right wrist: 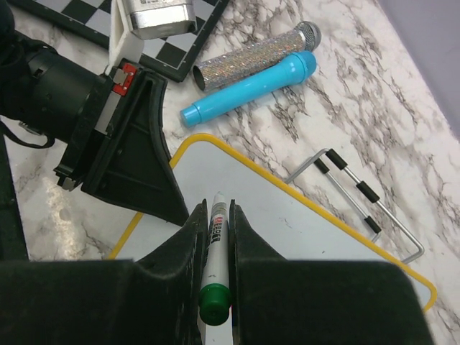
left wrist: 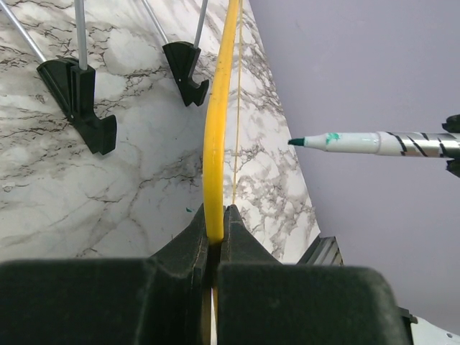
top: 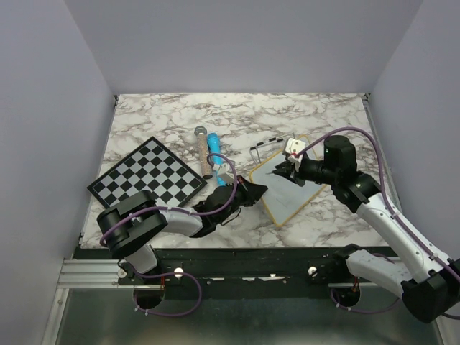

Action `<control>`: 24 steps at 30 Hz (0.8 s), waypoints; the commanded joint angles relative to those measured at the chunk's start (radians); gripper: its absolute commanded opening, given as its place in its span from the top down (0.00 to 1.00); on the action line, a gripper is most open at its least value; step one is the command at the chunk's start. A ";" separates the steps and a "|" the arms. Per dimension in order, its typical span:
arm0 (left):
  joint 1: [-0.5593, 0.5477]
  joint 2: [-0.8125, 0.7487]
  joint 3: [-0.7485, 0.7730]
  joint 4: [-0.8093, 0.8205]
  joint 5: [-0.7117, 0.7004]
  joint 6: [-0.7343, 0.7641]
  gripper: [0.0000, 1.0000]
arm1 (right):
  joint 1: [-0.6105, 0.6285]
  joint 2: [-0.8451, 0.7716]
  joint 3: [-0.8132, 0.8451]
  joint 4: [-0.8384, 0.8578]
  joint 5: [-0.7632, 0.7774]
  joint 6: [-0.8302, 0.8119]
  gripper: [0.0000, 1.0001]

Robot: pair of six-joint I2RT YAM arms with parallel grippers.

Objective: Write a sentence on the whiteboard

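The whiteboard (top: 289, 192) is a small white board with a yellow rim, held up right of centre above the marble table. My left gripper (top: 256, 191) is shut on its near-left edge; the left wrist view shows the yellow rim (left wrist: 214, 144) edge-on between the closed fingers (left wrist: 215, 219). My right gripper (top: 289, 171) is shut on a green-capped marker (right wrist: 215, 237) and holds it over the board (right wrist: 302, 230), tip pointing sideways toward the surface. The marker's green tip (left wrist: 298, 142) is in the air over the board. No green sentence shows on the board.
A black-and-white chessboard (top: 147, 176) lies at the left. A blue microphone (right wrist: 248, 90) and a glittery silver one (right wrist: 251, 54) lie left of the board. A wire stand with black feet (right wrist: 359, 198) lies by the board's far edge, also in the left wrist view (left wrist: 79, 100).
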 commanded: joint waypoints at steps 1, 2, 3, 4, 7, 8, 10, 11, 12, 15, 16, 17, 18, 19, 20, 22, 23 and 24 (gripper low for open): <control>0.000 0.011 0.020 -0.060 0.008 0.028 1.00 | 0.034 0.002 -0.030 0.069 0.124 -0.031 1.00; -0.001 0.012 0.020 -0.062 0.009 0.030 1.00 | 0.040 0.004 -0.035 0.074 0.133 -0.033 1.00; -0.001 0.012 0.020 -0.060 0.011 0.031 1.00 | 0.041 0.004 -0.041 0.078 0.149 -0.039 1.00; 0.000 0.016 0.021 -0.059 0.009 0.033 1.00 | 0.046 0.005 -0.044 0.084 0.155 -0.042 1.00; -0.001 0.017 0.024 -0.059 0.012 0.033 1.00 | 0.061 0.011 -0.056 0.090 0.175 -0.056 0.99; -0.001 0.016 0.024 -0.060 0.012 0.033 1.00 | 0.072 0.011 -0.059 0.090 0.179 -0.057 0.99; -0.001 0.016 0.026 -0.059 0.014 0.033 1.00 | 0.080 0.013 -0.064 0.092 0.190 -0.063 0.99; 0.000 0.016 0.026 -0.060 0.014 0.033 1.00 | 0.087 0.014 -0.064 0.092 0.192 -0.063 0.99; -0.001 0.014 0.026 -0.059 0.012 0.033 1.00 | 0.090 0.016 -0.064 0.092 0.190 -0.063 1.00; 0.000 0.017 0.027 -0.057 0.015 0.034 1.00 | 0.104 0.028 -0.065 0.092 0.199 -0.066 0.99; 0.000 0.017 0.027 -0.059 0.014 0.034 1.00 | 0.109 0.030 -0.067 0.092 0.202 -0.068 0.99; 0.000 0.016 0.027 -0.057 0.017 0.034 1.00 | 0.109 0.031 -0.068 0.092 0.204 -0.068 0.99; 0.000 0.016 0.026 -0.056 0.017 0.034 1.00 | 0.109 0.031 -0.070 0.094 0.206 -0.069 0.99; 0.000 0.017 0.024 -0.053 0.017 0.034 1.00 | 0.110 0.030 -0.071 0.092 0.206 -0.071 1.00; 0.000 0.017 0.024 -0.053 0.017 0.034 1.00 | 0.110 0.033 -0.071 0.089 0.206 -0.072 1.00; -0.001 0.017 0.024 -0.053 0.018 0.036 1.00 | 0.110 0.033 -0.073 0.083 0.207 -0.076 0.99; -0.003 0.017 0.024 -0.051 0.017 0.036 1.00 | 0.110 0.034 -0.073 0.080 0.207 -0.077 0.99; 0.000 0.017 0.024 -0.051 0.018 0.036 1.00 | 0.110 0.034 -0.076 0.077 0.206 -0.080 1.00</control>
